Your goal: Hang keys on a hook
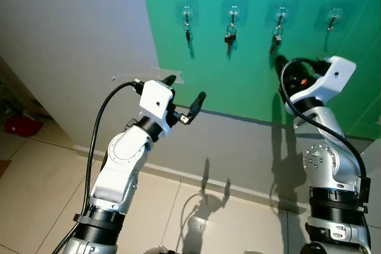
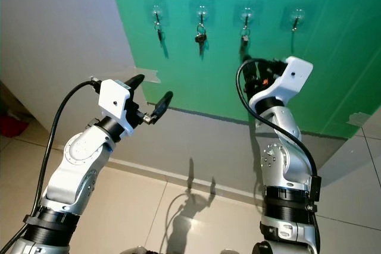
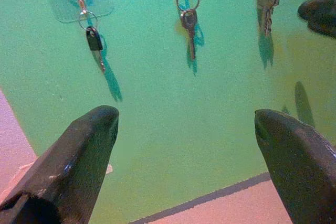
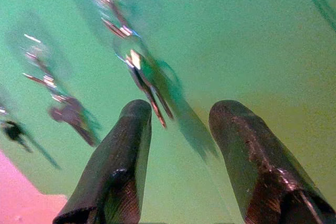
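As the keys [image 1: 276, 35] already dangle from the third hook [image 1: 280, 12] in the row of four along the top of the green wall panel [image 1: 250, 81], the hang looks done. R gripper [image 4: 178, 124] sits just below them, fingers parted, holding nothing; prob. released and ready to back off. Its wrist view is blurred. L gripper [image 1: 186, 96] is raised near the panel's lower left edge, spread wide and empty, still moving. Two hooks to the left carry keys; the rightmost hook [image 1: 334, 16] looks bare.
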Available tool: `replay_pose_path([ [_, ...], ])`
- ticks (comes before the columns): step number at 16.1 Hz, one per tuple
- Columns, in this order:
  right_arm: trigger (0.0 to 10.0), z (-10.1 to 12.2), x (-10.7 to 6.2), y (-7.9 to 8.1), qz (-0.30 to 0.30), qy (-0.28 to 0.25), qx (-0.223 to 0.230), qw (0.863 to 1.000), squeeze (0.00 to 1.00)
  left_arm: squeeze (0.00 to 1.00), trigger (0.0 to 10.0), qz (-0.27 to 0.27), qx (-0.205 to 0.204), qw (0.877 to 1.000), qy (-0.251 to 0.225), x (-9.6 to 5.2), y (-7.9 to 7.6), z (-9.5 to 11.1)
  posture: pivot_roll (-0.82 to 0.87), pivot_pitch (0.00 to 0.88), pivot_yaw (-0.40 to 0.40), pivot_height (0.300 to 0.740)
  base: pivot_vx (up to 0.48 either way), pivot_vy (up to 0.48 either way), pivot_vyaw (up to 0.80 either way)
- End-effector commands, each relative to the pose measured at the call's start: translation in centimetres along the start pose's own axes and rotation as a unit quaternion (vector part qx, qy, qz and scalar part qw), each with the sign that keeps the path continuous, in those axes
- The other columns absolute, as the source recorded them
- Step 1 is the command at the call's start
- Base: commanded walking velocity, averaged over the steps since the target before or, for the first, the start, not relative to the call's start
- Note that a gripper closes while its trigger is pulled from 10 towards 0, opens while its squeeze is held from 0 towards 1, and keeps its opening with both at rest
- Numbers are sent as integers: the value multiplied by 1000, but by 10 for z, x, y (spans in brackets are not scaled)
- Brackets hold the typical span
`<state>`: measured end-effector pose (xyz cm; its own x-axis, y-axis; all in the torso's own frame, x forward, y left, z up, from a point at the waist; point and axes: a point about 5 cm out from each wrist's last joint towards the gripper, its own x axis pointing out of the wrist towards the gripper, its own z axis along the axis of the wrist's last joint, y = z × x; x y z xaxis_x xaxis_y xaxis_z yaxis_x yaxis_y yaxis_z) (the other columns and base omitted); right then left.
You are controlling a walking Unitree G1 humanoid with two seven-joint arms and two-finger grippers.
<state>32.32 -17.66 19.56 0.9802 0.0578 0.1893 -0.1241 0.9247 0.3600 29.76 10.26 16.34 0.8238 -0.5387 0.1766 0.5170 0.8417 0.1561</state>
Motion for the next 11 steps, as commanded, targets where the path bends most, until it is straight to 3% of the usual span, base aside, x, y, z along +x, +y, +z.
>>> replay_pose_path([
  [1,10000,-1,-4,8,19,-4,-6,1000,0,0,10000,20,5,1000,0,-1,7,0,-140,18,112,740,0,0,0],
  [3,10000,-6,-15,2,0,3,-28,1000,0,0,10000,42,22,999,23,-9,11,-11,-142,22,105,740,0,0,0],
  [5,10000,-23,-35,-8,-25,42,-118,992,0,0,10000,63,33,996,51,-20,14,-24,-143,24,92,740,0,0,0],
  [8,10000,-48,-64,-17,-52,92,-121,987,0,0,10000,90,26,993,68,-30,16,-34,-147,31,82,740,0,0,0],
  [9,10000,-61,-78,-21,-55,112,-163,979,0,0,10000,107,31,990,84,-37,17,-44,-153,31,81,740,0,285,0],
  [11,10000,-74,-88,-22,-35,130,-240,961,0,0,10000,115,33,988,100,-44,15,-54,-158,31,73,740,0,332,0],
])
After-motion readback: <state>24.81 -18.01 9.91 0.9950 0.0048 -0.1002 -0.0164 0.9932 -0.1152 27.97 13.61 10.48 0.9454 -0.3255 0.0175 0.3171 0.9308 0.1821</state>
